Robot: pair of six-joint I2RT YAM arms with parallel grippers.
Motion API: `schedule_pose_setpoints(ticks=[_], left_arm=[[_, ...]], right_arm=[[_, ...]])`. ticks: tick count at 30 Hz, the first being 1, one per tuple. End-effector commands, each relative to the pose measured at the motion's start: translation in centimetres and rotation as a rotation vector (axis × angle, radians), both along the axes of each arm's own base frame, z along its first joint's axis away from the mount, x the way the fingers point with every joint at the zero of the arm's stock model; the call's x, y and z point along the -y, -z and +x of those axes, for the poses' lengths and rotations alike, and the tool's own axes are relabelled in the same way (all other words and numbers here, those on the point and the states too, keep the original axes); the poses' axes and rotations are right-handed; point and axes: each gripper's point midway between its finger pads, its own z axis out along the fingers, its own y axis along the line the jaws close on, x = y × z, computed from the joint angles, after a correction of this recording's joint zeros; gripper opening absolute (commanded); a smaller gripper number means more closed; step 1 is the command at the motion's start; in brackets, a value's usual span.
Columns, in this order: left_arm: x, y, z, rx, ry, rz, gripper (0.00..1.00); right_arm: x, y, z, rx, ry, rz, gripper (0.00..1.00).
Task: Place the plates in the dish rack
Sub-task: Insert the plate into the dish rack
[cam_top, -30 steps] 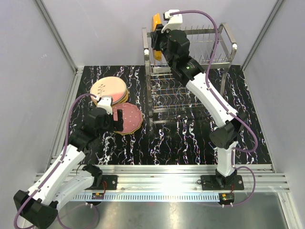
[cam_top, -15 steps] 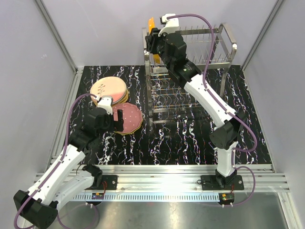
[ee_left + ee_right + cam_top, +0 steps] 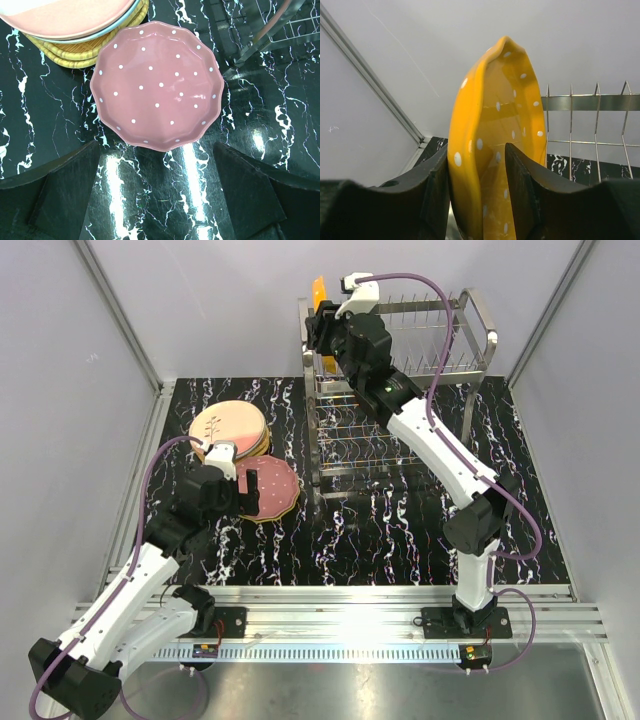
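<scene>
Right pincer, opening around the dotted orange scalloped plate, had turned it edge-on at the 10 o'clock corner of the steel wire dish rack. Left pincer hung released over the pink dotted plate.

orange plate — white dots | pink plate — white dots | table black (white veins)

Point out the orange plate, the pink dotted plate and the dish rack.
orange plate (image 3: 496, 112): right wrist view, on its dotted inner face.
pink dotted plate (image 3: 157, 92): left wrist view, on the centre of its well.
dish rack (image 3: 493, 338): top external view, on the tubular frame at its right end.
</scene>
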Motion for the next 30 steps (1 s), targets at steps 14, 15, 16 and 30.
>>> schedule_pose_setpoints(ticks=[14, 15, 16, 30], left_arm=[[0.6, -0.8, 0.7, 0.036, 0.019, -0.011, 0.99], [0.6, -0.7, 0.7, 0.033, 0.019, -0.01, 0.99], [0.6, -0.6, 0.7, 0.032, 0.019, -0.009, 0.99], [0.5, -0.5, 0.8, 0.025, 0.015, -0.001, 0.99]], right_arm=[[1.2, -2.2, -1.4, 0.015, -0.002, 0.051, 0.6], [1.3, -2.4, -1.5, 0.017, -0.005, 0.052, 0.6], [1.2, -2.3, -1.5, 0.017, -0.008, 0.052, 0.61], [1.5, -4.5, -3.5, 0.051, -0.062, 0.07, 0.86]])
